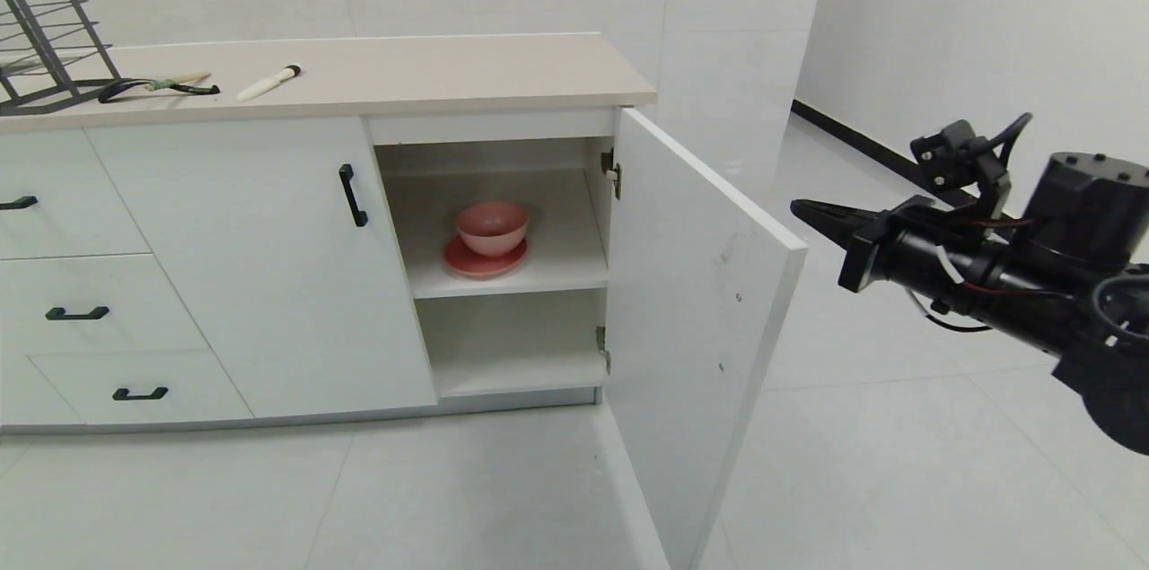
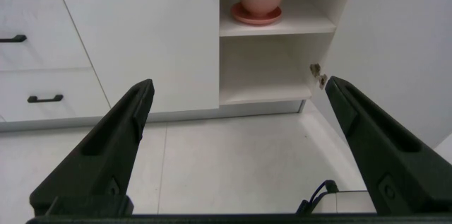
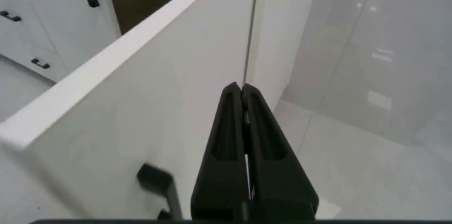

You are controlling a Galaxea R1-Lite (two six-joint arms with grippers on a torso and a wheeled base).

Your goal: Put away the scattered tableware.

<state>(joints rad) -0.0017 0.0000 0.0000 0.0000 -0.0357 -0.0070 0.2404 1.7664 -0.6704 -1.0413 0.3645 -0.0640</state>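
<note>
Bowl (image 1: 491,227) on plate (image 1: 485,263) shelved — likely door-closing step. Right gripper (image 1: 799,207), fingers pressed together, at 3 o'clock of cabinet door (image 1: 700,301); left gripper (image 2: 238,86) spread, empty. Next: push door shut.

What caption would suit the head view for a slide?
Pink bowl on a pink plate inside the open cabinet, with the shut right pincer beside the door.

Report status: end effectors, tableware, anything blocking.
Left end effector open, empty. Right end effector shut, empty, outside the open door, which screens it from the shelf. Bowl on plate there. White utensil, dark utensil on counter.
</note>
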